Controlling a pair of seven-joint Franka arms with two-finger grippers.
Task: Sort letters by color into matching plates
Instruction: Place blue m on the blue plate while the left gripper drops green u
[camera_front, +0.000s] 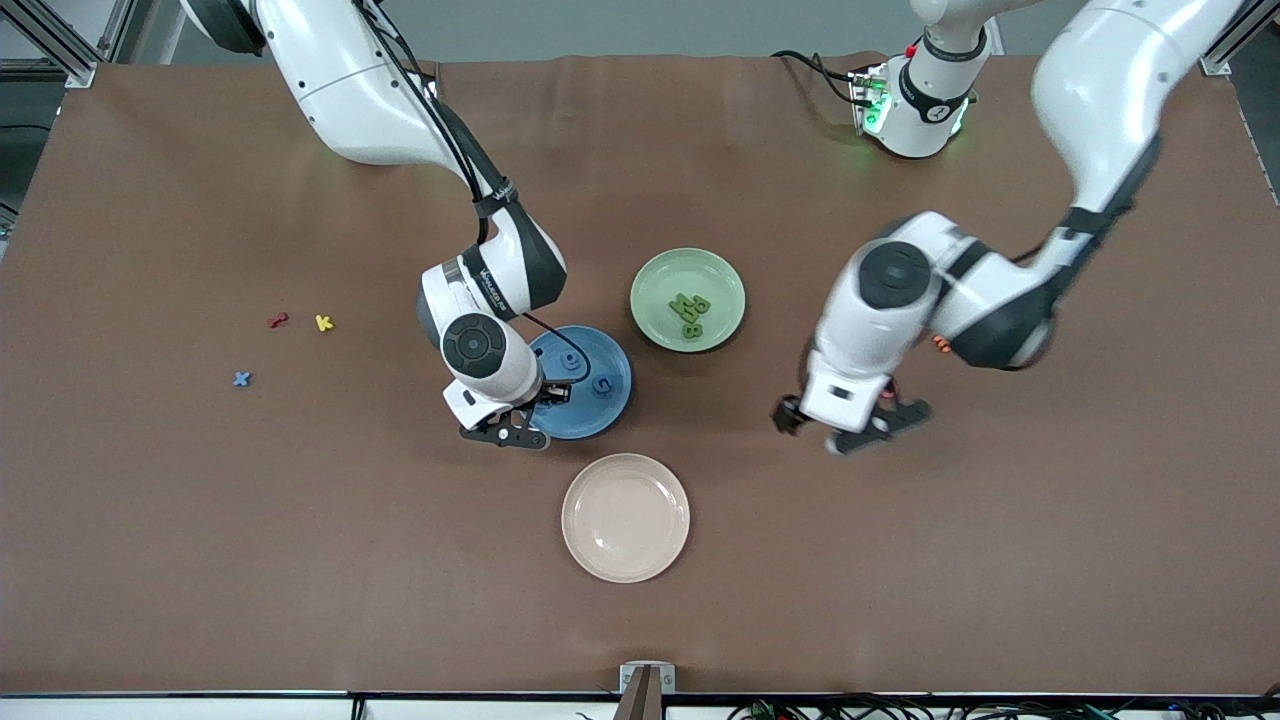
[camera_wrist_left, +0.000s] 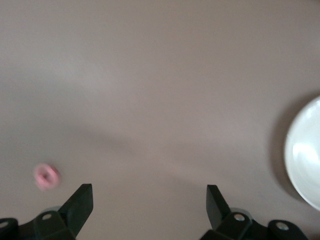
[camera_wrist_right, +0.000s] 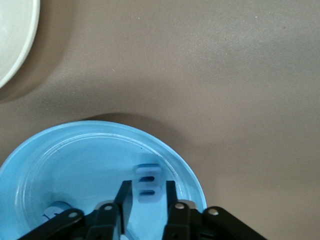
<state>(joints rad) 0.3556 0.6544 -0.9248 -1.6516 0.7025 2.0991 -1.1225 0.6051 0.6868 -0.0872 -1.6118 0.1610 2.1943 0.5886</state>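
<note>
The blue plate (camera_front: 612, 400) holds two blue letters (camera_front: 602, 383) and lies mid-table. My right gripper (camera_front: 530, 415) is low over the plate's rim on its left side in the front view. In the right wrist view its fingers (camera_wrist_right: 125, 192) stand narrowly apart on either side of a pale blue letter (camera_wrist_right: 148, 176) over the plate (camera_wrist_right: 75, 165), with slim gaps showing. The green plate (camera_front: 655, 285) holds several green letters (camera_front: 690, 313). One blue letter (camera_front: 241, 379) lies on the table toward the right arm's end. My left gripper (camera_front: 842, 438) is open and empty over bare table (camera_wrist_left: 150, 192).
A cream plate (camera_front: 625, 517) lies nearer the front camera than the blue plate and shows in the left wrist view (camera_wrist_left: 305, 155). Red (camera_front: 278, 320) and yellow (camera_front: 323, 322) letters lie near the loose blue one. An orange letter (camera_front: 941, 343) lies under the left arm. A pink letter (camera_wrist_left: 46, 176) lies by the left gripper.
</note>
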